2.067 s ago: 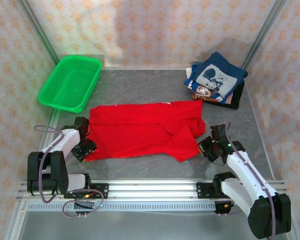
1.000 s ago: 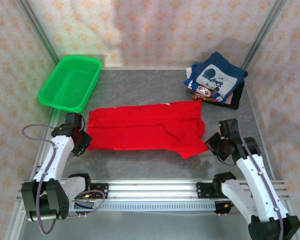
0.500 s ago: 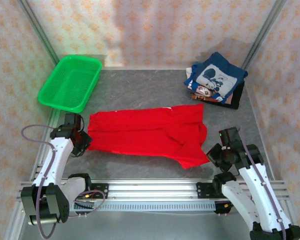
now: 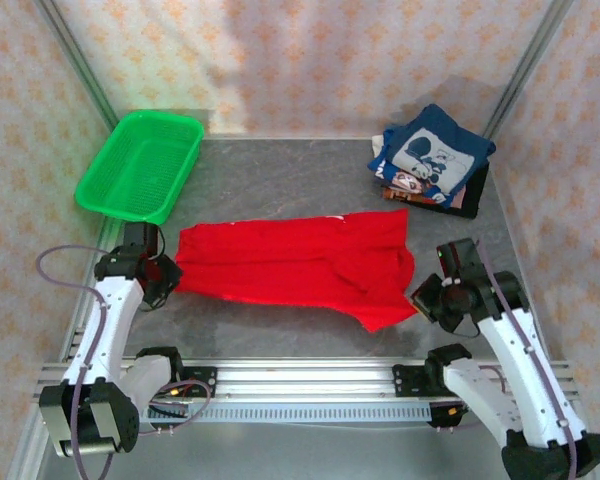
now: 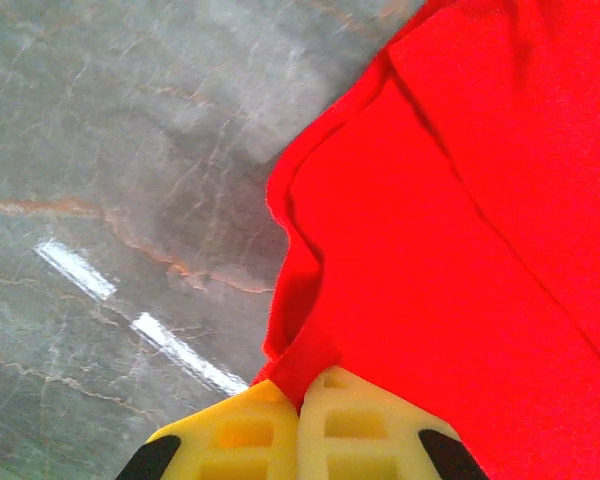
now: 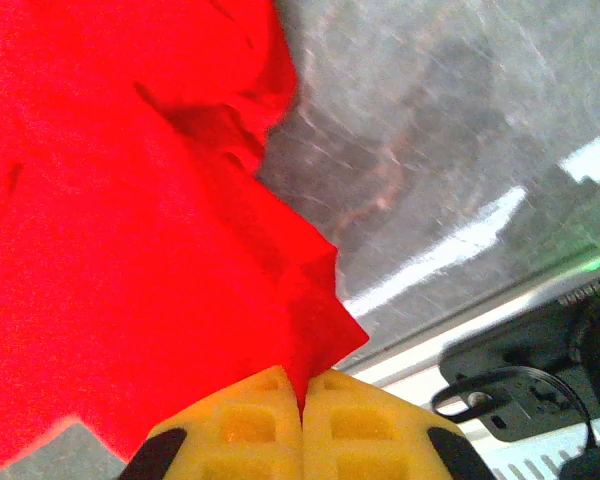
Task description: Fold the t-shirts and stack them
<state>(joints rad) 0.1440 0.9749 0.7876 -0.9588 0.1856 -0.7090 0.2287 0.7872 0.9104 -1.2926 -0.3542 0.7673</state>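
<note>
left wrist: pads (image 5: 230, 432) tight on t-shirt (image 5: 460, 250)

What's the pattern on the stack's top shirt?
Navy t-shirt, light cartoon print; top external view.

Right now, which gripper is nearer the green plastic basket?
Left. The left gripper is close in front of the green plastic basket; the right gripper is across the red t-shirt.

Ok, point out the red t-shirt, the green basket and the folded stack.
red t-shirt (image 4: 280, 265), top view, cloth's middle
green basket (image 4: 140, 165), top view, bare floor
folded stack (image 4: 432, 155), top view, navy top shirt
</note>
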